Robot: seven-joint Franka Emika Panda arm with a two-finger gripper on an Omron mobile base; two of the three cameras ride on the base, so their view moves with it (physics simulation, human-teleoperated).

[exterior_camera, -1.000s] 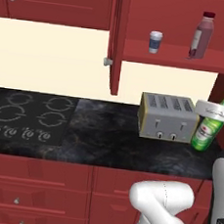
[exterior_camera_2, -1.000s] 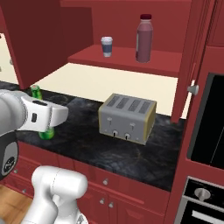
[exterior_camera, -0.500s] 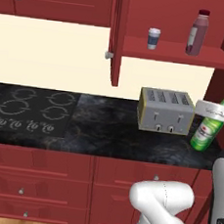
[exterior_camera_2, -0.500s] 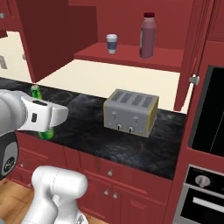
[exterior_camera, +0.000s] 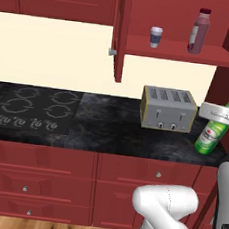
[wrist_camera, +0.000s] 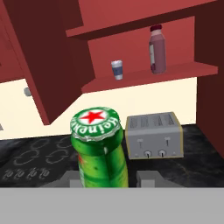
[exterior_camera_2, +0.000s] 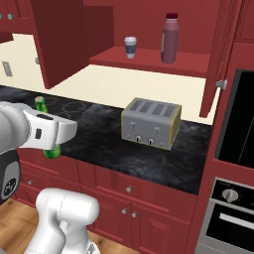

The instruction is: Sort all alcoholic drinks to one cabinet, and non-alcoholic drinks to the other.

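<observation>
Hand view alone shows the red star on the cap of the green bottle (wrist_camera: 99, 153), its neck clamped between the jaws at lower centre. Left base view shows the gripper (exterior_camera: 221, 114) holding it tilted at the right edge, with the juice bottle (exterior_camera: 198, 31) and cup (exterior_camera: 155, 36) on the shelf (exterior_camera: 178, 54) at upper right above the toaster (exterior_camera: 168, 109).

The left base view looks forward and slightly down from behind the arm's left side, squarely at the dark marbled surface (exterior_camera: 110, 126) with the silver four-slot toaster (exterior_camera: 168, 109) right of centre. The right base view faces the same toaster (exterior_camera_2: 151, 122) from the other side, at an angle, with the open red cabinet shelf (exterior_camera_2: 154, 62) above. Both share toaster, shelf and surface. The hand view sits very close behind the bright green glass bottle's red-starred cap (wrist_camera: 95, 123), looking along it toward the toaster (wrist_camera: 154, 134) and the shelf (wrist_camera: 148, 76) beyond
</observation>
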